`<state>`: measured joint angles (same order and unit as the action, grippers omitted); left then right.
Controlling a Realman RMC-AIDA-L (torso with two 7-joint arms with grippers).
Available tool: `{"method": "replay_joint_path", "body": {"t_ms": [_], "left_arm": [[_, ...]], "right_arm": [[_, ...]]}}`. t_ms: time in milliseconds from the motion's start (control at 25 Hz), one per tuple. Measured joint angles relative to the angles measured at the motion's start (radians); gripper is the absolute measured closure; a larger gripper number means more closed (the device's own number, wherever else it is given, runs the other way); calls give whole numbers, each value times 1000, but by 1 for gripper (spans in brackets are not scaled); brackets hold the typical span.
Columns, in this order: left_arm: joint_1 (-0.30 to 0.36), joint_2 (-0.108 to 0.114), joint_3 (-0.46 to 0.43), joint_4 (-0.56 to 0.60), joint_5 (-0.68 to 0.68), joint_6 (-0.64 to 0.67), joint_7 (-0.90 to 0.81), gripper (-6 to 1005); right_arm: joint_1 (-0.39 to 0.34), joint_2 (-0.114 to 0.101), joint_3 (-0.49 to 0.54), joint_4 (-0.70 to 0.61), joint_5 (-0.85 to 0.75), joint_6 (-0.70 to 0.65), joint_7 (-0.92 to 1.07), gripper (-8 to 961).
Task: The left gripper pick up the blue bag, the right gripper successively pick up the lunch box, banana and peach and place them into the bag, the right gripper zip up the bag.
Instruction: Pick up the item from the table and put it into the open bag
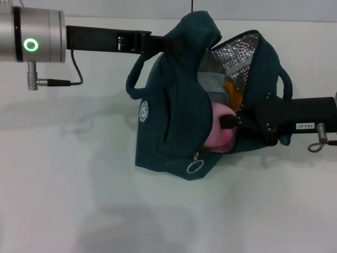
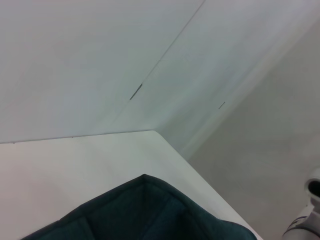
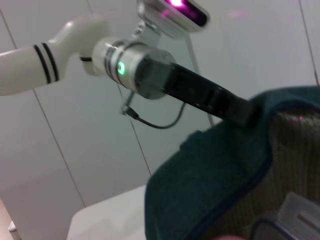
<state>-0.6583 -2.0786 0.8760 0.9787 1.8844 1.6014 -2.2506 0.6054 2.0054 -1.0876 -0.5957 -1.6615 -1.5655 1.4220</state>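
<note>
The white table (image 1: 79,184) lay under everything. Above its far middle hung the blue bag (image 1: 168,121), mouth gaping toward the right with the foil lining showing. The left gripper (image 1: 163,43) reached in from the far left and was closed on the bag's upper fabric, holding it up. The right gripper (image 1: 227,122) came from the right into the opening, its fingers nearly shut beside the peach (image 1: 218,132) just inside the mouth. Deeper in the bag sat the lunch box (image 1: 213,87), and beside it, the banana (image 1: 234,92).
</note>
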Motion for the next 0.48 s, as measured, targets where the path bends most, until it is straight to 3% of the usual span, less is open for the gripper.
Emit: {"method": "replay_joint_path", "body": {"t_ms": [480], "left_arm": [[-4,0,3,-2,0,0,1,945]], "right_arm": [[14,9,-49,-10,1,43,12,838]]}}
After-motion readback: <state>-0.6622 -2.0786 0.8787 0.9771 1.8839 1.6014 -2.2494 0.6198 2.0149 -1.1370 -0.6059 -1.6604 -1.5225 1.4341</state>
